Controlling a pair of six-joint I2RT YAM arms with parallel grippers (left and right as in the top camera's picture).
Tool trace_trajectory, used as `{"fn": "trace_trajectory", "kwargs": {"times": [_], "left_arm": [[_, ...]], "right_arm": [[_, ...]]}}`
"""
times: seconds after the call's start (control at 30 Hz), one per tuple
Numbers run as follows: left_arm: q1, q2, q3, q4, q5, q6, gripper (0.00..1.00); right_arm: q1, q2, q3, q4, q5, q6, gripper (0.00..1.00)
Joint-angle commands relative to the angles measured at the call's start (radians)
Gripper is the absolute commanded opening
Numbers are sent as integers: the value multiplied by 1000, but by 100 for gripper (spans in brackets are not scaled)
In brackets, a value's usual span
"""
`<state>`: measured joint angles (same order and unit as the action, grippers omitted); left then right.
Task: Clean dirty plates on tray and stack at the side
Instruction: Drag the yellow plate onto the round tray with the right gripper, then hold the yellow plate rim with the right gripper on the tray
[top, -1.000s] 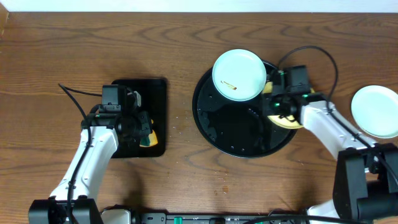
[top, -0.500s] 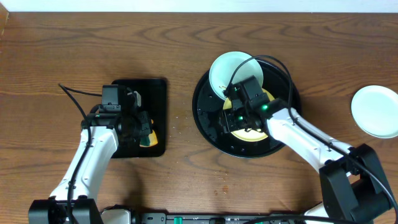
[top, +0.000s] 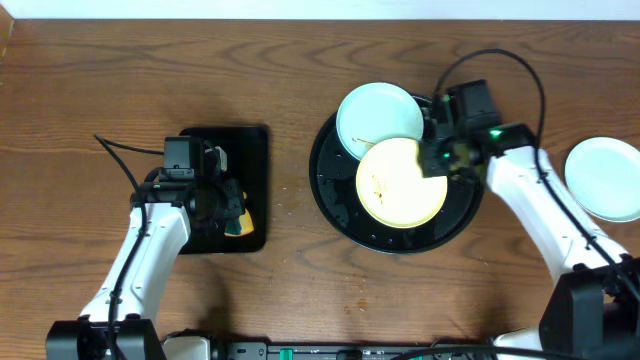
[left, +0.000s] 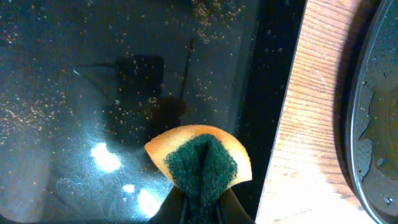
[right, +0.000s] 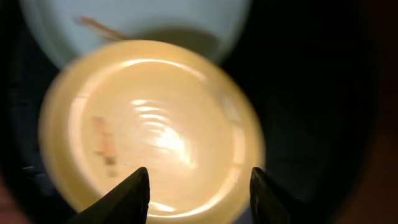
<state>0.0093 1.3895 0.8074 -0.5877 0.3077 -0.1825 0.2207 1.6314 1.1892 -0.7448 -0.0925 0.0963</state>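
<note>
A pale yellow plate (top: 402, 182) with a small brown smear lies flat in the middle of the round black tray (top: 330, 195). It overlaps a pale blue-white plate (top: 378, 118) with a brown smear at the tray's far left rim. A third plate (top: 603, 178), white, sits on the table at the right. My right gripper (top: 438, 160) hovers open over the yellow plate's (right: 149, 130) right edge, its fingertips (right: 134, 193) apart and gripping nothing. The left gripper (left: 202, 208) is shut on a folded yellow-and-green sponge (left: 202, 158).
The left gripper and sponge (top: 240, 222) hang over a small rectangular black tray (top: 245, 160), wet and speckled with crumbs. Bare wooden table (top: 295, 200) lies between the two trays. The round tray's rim (left: 373, 124) shows at the right of the left wrist view.
The right gripper carried the yellow plate from the tray's right edge to its middle, opened and let it go, then drew back to the right. The left arm has not moved.
</note>
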Motion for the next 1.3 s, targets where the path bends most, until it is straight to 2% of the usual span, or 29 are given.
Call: {"fn": "trace_trajectory", "kwargs": {"times": [0.0,0.17,0.47,0.73,0.77,0.83,0.87,1.07,1.27], "left_arm": [[3,-18,-1,-2,-7,11,9],[3,-18,-1,-2,-7,11,9],[3,-18,-1,-2,-7,11,9],[3,-18,-1,-3,-7,11,9],[3,-18,-1,-3,-7,11,9],[3,-18,-1,-2,-7,11,9],[3,-18,-1,-1,-7,11,9],[3,-18,-1,9,-6,10,9],[3,-19,-1,10,-6,10,9]], "right_arm": [[-77,8,-42,8,37,-78,48],[-124,34,-116,94,-31,-114,45],[-121,45,-248,306,-137,-113,44],[-122,45,-354,459,-115,-113,38],[-122,45,-355,455,-116,-113,35],[-122,44,-354,446,-124,-112,10],[-122,44,-354,446,-126,-113,1],[-122,-4,-335,381,-130,-47,1],[-122,-175,-309,98,-129,170,1]]}}
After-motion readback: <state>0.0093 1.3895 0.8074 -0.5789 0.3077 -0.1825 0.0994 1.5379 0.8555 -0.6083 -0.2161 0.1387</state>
